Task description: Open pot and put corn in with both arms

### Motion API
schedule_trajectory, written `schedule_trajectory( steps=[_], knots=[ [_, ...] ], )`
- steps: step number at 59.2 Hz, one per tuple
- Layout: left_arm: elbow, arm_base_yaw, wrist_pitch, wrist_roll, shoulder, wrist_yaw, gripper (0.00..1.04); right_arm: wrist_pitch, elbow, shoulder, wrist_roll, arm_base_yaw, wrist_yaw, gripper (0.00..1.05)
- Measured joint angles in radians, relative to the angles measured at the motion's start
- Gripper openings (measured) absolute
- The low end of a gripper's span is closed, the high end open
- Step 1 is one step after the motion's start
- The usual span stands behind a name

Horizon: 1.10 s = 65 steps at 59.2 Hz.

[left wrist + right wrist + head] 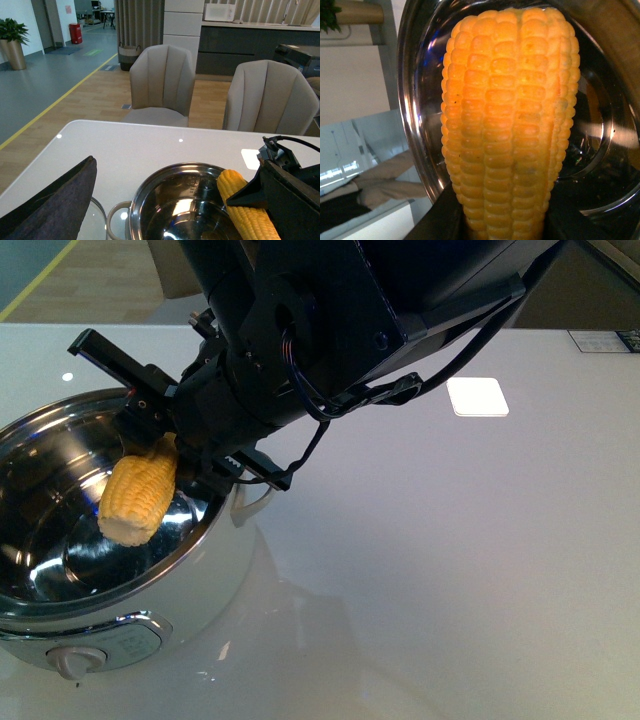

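The pot (30, 610) stands open at the table's front left, its shiny steel bowl bare and its pale grey-white knob (75, 660) facing me. My right gripper (152, 440) is shut on the corn (138, 498) and holds it tilted, tip down, over the bowl just inside the right rim. In the right wrist view the corn (510, 125) fills the frame with the steel bowl (420, 100) behind it. The left wrist view shows the pot's rim (150, 200), its loop handle (116, 220) and the corn (245, 205). One dark finger (60, 200) of my open left gripper shows beside the pot.
A curved glass edge (97, 220), possibly the lid, lies by the pot's handle under the left finger. A white square patch (477, 397) sits on the white table at the back right. Two beige chairs (162, 85) (270, 97) stand beyond the far edge.
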Motion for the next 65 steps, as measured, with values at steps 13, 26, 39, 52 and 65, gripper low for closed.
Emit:
schedule_trajectory(
  steps=[13, 26, 39, 52, 65],
  knots=[
    [0.000, 0.000, 0.000, 0.000, 0.000, 0.000, 0.98, -0.014, -0.007, 0.000, -0.036, 0.008, -0.003, 0.70],
    [0.000, 0.000, 0.000, 0.000, 0.000, 0.000, 0.98, 0.083, -0.038, -0.022, 0.010, -0.005, 0.006, 0.97],
    [0.000, 0.000, 0.000, 0.000, 0.000, 0.000, 0.98, 0.304, -0.172, -0.130, 0.166, -0.131, 0.069, 0.96],
    [0.000, 0.000, 0.000, 0.000, 0.000, 0.000, 0.98, 0.440, -0.349, -0.324, 0.220, -0.296, 0.145, 0.96],
    [0.000, 0.000, 0.000, 0.000, 0.000, 0.000, 0.98, 0.327, -0.605, -0.598, -0.045, -0.502, 0.318, 0.96]
  ],
)
